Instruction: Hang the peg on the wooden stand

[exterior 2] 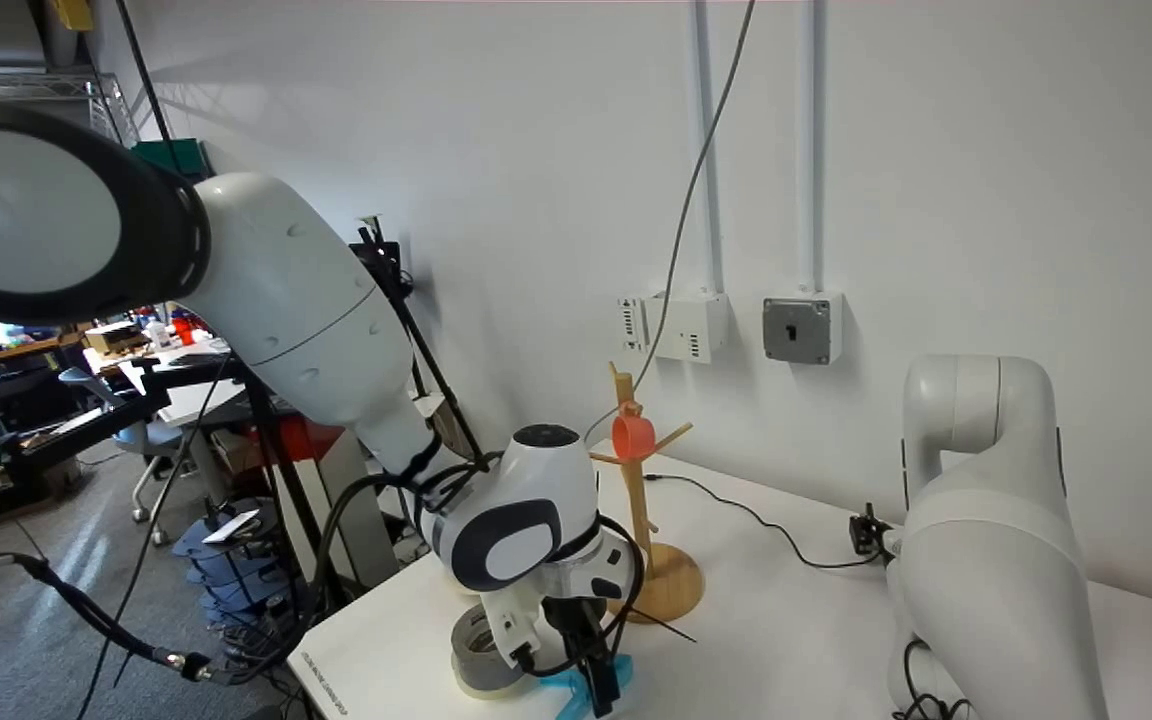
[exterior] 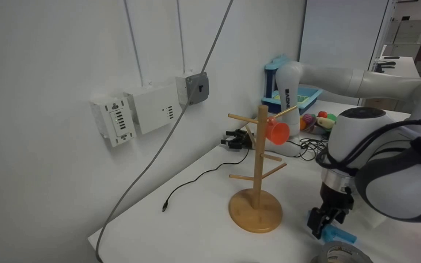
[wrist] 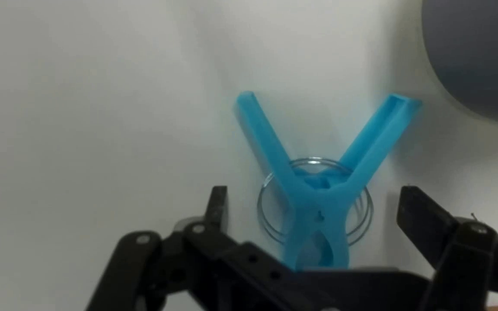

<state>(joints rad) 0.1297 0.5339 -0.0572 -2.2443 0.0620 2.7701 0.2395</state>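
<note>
Jaws spread wide, gripper (wrist: 313,202) straddling the light-blue peg (wrist: 318,199), a gap showing on both sides of it. Peg lies on the white table (wrist: 80,142), handles splayed in a V, grey tape roll (wrist: 478,56) near one of them. Wooden stand (exterior: 259,160) upright, apart from the peg; in both exterior views an orange cup (exterior: 279,133) hangs from an upper cross arm.

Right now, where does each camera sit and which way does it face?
Wrist view: behind the gripper, facing down at the blue peg; gripper shows open astride it.
In an exterior view: above tabletop level, looking along the wall past the wooden stand; arm and gripper at right.
In an exterior view: above tabletop level, facing the wall's switch box; arm at left, gripper near bottom.
Both exterior views share the wooden stand and orange cup.
</note>
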